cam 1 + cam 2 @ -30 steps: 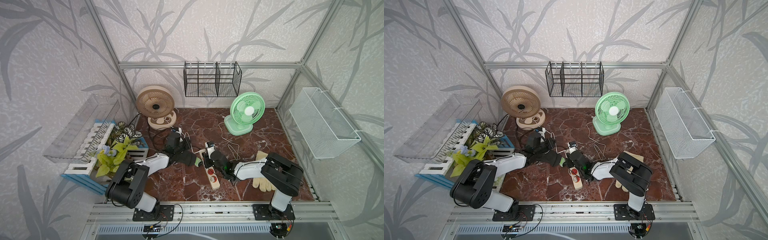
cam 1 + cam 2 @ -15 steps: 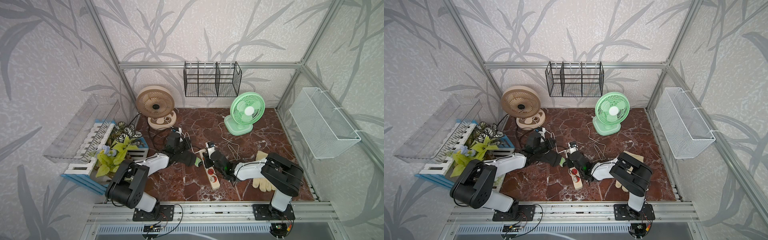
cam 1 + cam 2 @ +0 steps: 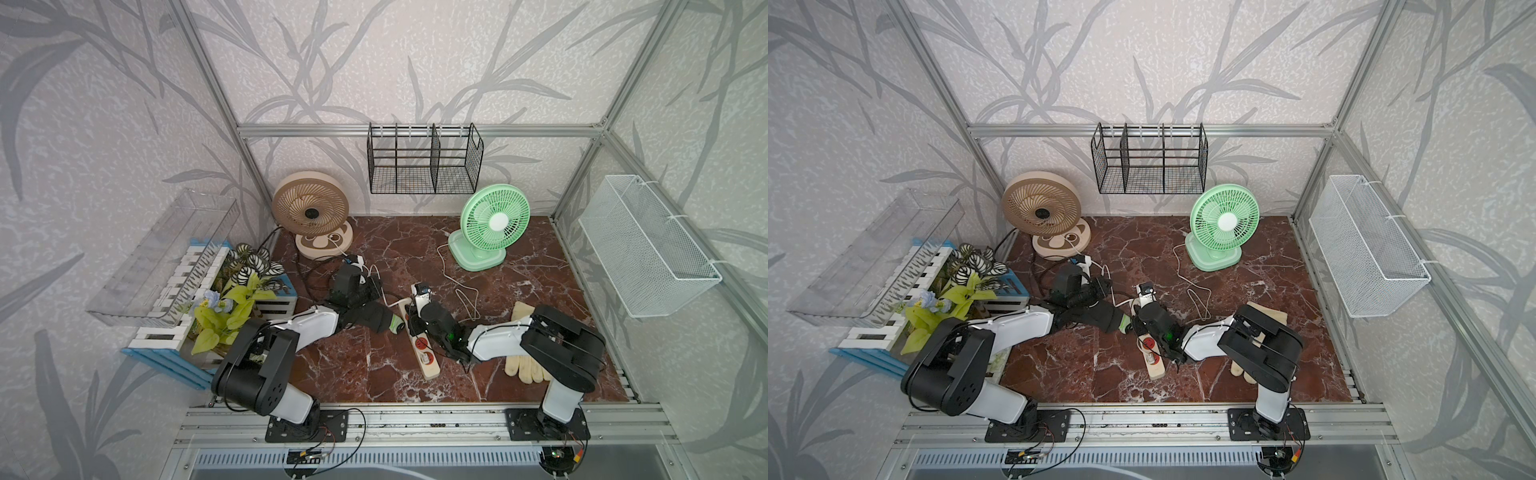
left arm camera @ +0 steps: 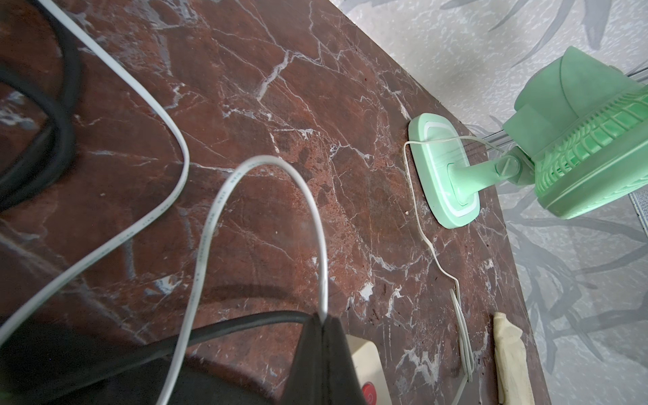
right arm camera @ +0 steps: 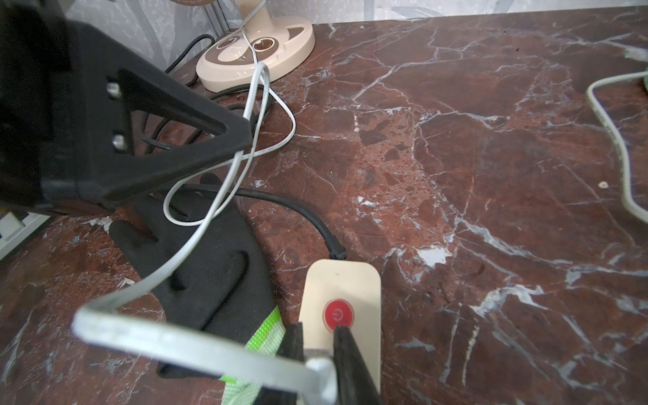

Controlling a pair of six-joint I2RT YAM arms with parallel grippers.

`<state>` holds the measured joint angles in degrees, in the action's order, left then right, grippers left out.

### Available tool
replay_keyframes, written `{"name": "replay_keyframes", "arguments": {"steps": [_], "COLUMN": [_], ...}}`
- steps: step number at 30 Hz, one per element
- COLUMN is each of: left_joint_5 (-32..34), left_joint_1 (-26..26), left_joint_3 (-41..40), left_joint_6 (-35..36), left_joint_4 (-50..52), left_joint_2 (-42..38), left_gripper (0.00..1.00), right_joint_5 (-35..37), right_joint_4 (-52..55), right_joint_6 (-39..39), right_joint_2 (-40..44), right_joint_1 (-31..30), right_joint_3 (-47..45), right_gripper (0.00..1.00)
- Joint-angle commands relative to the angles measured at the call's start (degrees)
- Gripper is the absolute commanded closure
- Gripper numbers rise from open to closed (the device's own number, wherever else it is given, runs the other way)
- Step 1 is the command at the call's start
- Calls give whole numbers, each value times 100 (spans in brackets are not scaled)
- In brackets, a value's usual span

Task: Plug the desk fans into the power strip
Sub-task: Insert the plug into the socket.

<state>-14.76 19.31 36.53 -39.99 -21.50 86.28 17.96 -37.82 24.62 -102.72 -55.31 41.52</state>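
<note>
The cream power strip (image 3: 424, 351) (image 3: 1152, 355) lies mid-table, its red button (image 5: 338, 314) at the far end by its black cord (image 5: 308, 214). My right gripper (image 5: 317, 336) (image 3: 411, 321) is shut on a white plug (image 5: 317, 368), held over the strip just behind the button. From that plug a white cable (image 5: 224, 189) (image 4: 217, 210) loops to my left gripper (image 4: 321, 317) (image 3: 376, 286), which is shut on it, then on to the beige desk fan (image 3: 311, 208) (image 3: 1040, 208) at the back left. The strip's sockets under the plug are hidden.
A green fan (image 3: 494, 220) (image 4: 578, 140) stands back right, its thin cord (image 3: 457, 286) loose on the marble. A black glove (image 5: 210, 263) lies left of the strip and a cream glove (image 3: 521, 368) under my right arm. A plant crate (image 3: 232, 299) sits left. Wire baskets (image 3: 424, 166) (image 3: 648, 245) hang on the walls.
</note>
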Motion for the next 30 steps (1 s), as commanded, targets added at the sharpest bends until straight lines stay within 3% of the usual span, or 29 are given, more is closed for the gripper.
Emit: {"name": "replay_keyframes", "arguments": {"steps": [1,16,19,25,30], "left_joint_5": [-39,-214,-237,-237,-196], "left_joint_1": [-24,-24,-18,-24,-23], "left_joint_3": [29,79,86,46,16], "left_joint_6": [123,126,131,132,149], "left_joint_4": [-118,-144,-137,-153,-153], "left_joint_2": [61,151,161,79,10], "left_gripper": [100,99,92,67,59], "right_joint_5": [92,479,338,121,31], "right_joint_4": [424,943,1235,2404,2973], "right_joint_6": [17,56,67,80,207], "right_joint_2": [-264,-106,-31,108,121], "right_joint_1": [11,47,-24,-41,-33], "right_joint_3": [-22,-287,-324,-91,138], "right_gripper": [100,100,100,100,100]}}
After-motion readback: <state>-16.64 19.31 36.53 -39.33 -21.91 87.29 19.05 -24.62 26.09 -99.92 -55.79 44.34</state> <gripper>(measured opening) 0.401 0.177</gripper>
